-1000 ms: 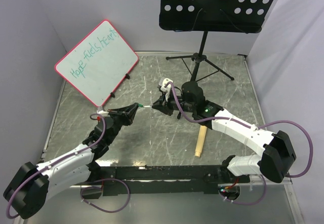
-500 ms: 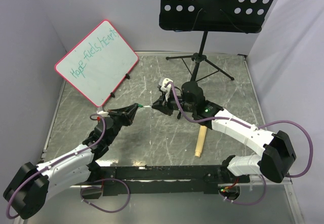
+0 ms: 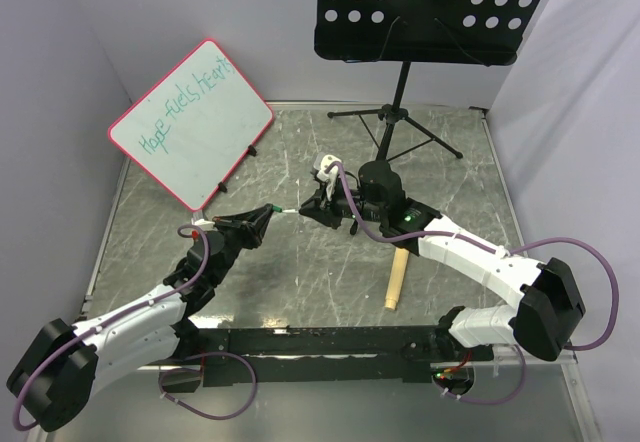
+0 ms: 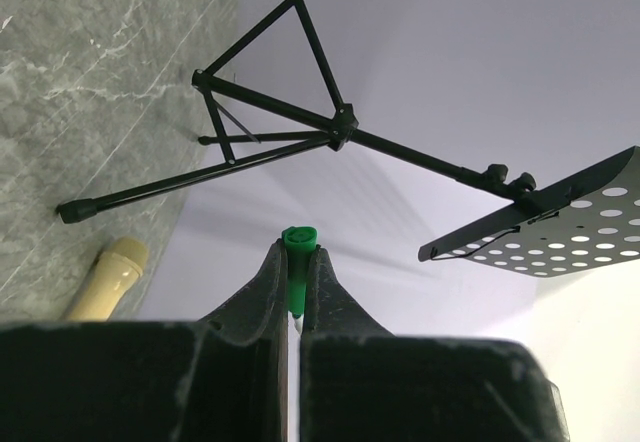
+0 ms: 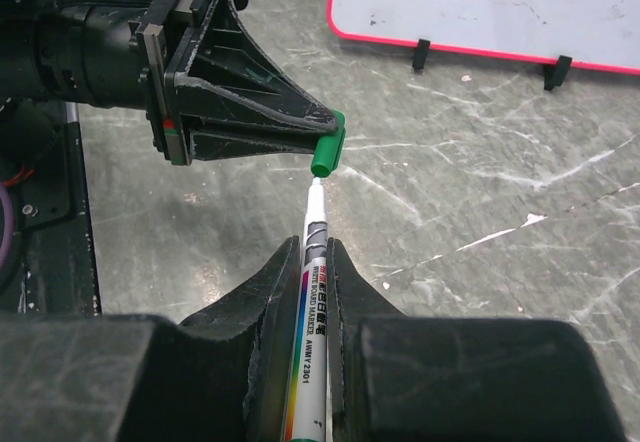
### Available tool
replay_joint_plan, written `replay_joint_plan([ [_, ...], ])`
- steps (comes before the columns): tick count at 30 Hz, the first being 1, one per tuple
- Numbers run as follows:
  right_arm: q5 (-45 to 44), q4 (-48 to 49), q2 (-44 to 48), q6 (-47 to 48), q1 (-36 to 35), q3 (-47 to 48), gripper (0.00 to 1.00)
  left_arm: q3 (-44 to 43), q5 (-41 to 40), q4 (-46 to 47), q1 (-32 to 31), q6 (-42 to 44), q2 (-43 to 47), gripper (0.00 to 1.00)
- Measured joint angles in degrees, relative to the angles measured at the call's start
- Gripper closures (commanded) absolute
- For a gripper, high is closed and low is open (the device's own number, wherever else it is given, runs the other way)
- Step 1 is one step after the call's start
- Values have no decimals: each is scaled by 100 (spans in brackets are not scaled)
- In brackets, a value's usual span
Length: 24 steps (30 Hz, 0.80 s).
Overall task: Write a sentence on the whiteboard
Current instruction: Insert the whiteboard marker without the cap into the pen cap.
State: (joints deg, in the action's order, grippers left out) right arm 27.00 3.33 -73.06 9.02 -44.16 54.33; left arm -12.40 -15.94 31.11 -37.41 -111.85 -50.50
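Smooth whiteboard (image 3: 200,132), veined stone-look tabletop (image 3: 300,272), matt black stand tray (image 3: 430,7)

Light: was bright, even, diffuse.
Shadows: lay soft behind the music stand (image 4: 338,128).
Focus: was sharp; the sentence (image 3: 188,100) read clearly.

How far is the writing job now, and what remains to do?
Done: the sentence stands in teal on the whiteboard. In hand: the left claw is shut on the green cap, the right claw on the marker, its tip just at the cap's mouth, not yet inside. Left: push them together, then probably set the marker down.
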Motion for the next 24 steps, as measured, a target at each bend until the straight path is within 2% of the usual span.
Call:
replay_joint_plan([
  [11, -122, 20, -2, 4, -92, 0, 100, 0, 0, 74, -4, -7, -68, 99],
  [24, -706, 398, -4, 195, -391, -177, 100, 0, -177, 70, 13, -9, -66, 99],
])
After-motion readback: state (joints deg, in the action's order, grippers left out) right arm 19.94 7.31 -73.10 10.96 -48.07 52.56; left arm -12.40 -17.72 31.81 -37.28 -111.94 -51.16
